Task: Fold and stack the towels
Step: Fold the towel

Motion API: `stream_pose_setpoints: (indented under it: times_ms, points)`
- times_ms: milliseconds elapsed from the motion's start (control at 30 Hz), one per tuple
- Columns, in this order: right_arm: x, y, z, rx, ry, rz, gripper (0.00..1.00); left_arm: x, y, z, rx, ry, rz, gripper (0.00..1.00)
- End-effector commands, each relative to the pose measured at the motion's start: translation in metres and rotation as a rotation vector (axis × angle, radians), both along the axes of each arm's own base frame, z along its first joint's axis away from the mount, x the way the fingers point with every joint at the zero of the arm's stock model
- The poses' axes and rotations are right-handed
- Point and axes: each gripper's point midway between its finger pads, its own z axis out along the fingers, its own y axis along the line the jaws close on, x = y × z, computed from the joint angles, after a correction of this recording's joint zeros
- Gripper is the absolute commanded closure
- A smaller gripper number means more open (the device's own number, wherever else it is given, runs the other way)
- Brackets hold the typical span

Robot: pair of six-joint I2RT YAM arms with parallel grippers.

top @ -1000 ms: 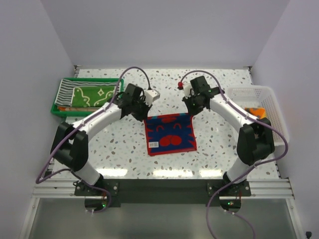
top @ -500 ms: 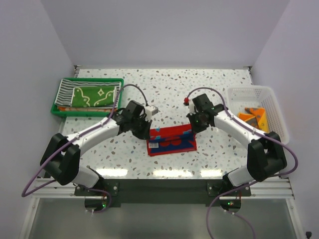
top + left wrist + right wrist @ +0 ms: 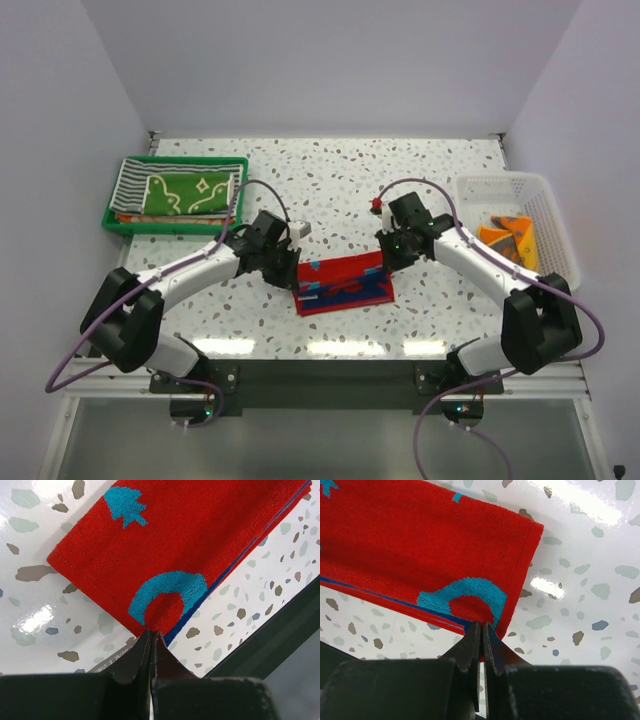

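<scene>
Pinching the red towel at two corners, one per arm.

With the left jaws: shut down to a hairline, tips nipping the near left corner of the upper layer, right at a turquoise arc in the pile. Seen from the left wrist as two dark points meeting on the red edge, with a line of dark blue from the lower layer just beside.

With the right jaws: likewise closed to a thin slit, tips biting the near right corner of that layer at a matching turquoise arc. Again a dark blue line of the lower layer close by, running along the long edge.

Lying doubled over on itself near the middle of the bench, between the two arms, as a low wide strip. Red face with turquoise shapes uppermost; white label at the near left corner. Impossible to tell from above whether the gripped corners are pressed flat or raised a little off the layer below.

Well apart at the far left: a green tray holding a green towel with white drawings, a black-and-white striped towel showing at its left side, and a strip of orange cloth along the near edge.

At the far right: a white mesh basket with an orange towel bunched inside.
</scene>
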Motion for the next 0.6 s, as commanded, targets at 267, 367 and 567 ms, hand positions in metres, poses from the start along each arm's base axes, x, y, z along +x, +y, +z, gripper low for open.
stream_pose_setpoints:
  times_ms: [267, 367, 567]
  points:
    - [-0.013, -0.021, -0.027, -0.097, 0.112, -0.128, 1.00, -0.028, 0.014, -0.020, 0.044, 0.096, 0.019, 1.00]
    - [-0.014, -0.019, -0.033, -0.092, 0.128, -0.141, 1.00, -0.032, 0.017, -0.028, 0.061, 0.116, 0.022, 1.00]
    - [-0.015, -0.014, -0.034, -0.059, 0.131, -0.143, 0.96, -0.039, 0.011, -0.032, 0.058, 0.128, -0.016, 1.00]
